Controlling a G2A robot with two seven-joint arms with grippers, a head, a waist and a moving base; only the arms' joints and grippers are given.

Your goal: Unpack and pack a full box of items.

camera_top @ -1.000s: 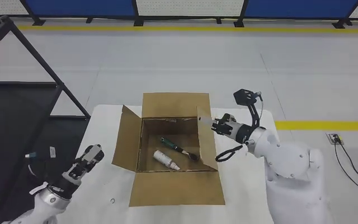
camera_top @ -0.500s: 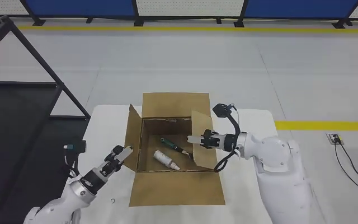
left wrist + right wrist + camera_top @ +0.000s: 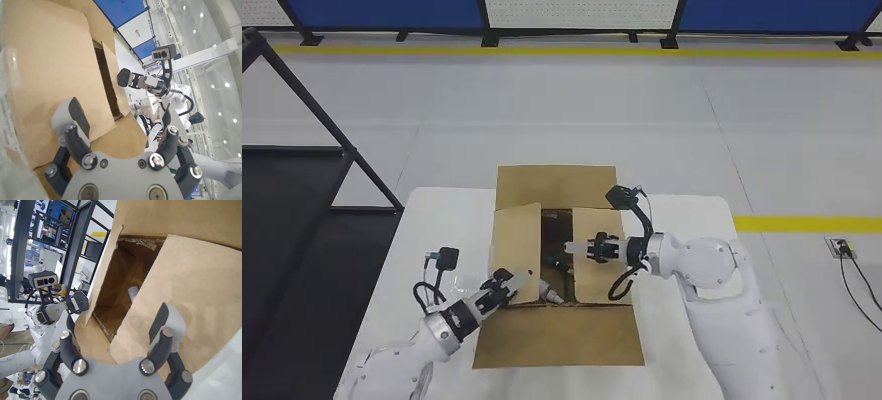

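The cardboard box (image 3: 557, 335) stands mid-table with its two side flaps folded nearly over the opening. Through the narrow gap between them I see a dark brush (image 3: 556, 264) and a white bottle (image 3: 553, 294) (image 3: 133, 291) inside. My left gripper (image 3: 506, 284) (image 3: 121, 111) is open, one finger pad (image 3: 76, 111) against the outer face of the left flap (image 3: 517, 240). My right gripper (image 3: 582, 247) (image 3: 115, 313) is open too, pressing on the right flap (image 3: 594, 258) (image 3: 179, 285). Each wrist view shows the other gripper across the gap.
The box's back flap (image 3: 557, 185) and front flap (image 3: 557, 340) lie spread outward. White table (image 3: 432, 225) shows bare on both sides of the box. A black metal frame (image 3: 312, 120) stands off the table's left.
Both arms have swung inward toward the box's middle, pushing the left and right flaps from standing open to nearly folded over the opening. Most of the contents are now covered.
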